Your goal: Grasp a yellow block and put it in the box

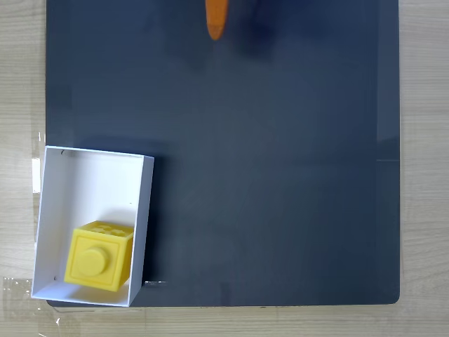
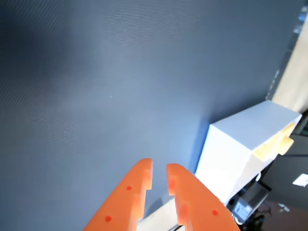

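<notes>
In the fixed view the yellow block [image 1: 98,255] lies inside the white box [image 1: 59,184], in the near half of its floor, with the round stud facing up. The box stands at the lower left corner of the dark mat. An orange fingertip of my gripper [image 1: 216,22] pokes in at the top edge of that view, far from the box. In the wrist view my gripper [image 2: 160,166] hangs over bare mat. Its two orange fingers [image 2: 130,192] are nearly touching, with nothing between them. The box [image 2: 231,149] shows to their right.
A dark blue-grey mat [image 1: 280,175] covers most of the light wooden table [image 1: 424,140]. The box hangs a little over the mat's left edge. Dark equipment and cables [image 2: 269,202] lie beyond the mat at the wrist view's lower right.
</notes>
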### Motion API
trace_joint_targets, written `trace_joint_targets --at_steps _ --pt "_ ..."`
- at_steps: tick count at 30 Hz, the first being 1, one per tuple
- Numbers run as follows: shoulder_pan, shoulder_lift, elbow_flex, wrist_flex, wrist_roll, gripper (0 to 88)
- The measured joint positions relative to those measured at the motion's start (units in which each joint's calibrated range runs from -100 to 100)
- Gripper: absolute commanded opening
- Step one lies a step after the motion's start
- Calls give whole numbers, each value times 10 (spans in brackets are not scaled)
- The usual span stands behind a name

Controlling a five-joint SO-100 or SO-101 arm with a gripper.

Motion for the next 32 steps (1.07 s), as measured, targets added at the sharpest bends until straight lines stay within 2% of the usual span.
trace_joint_targets --at_steps 5,8,32 --pt "-3 -111 115 0 15 39" --pt "-2 -137 126 20 16 39" --pt "-8 -130 126 42 16 39"
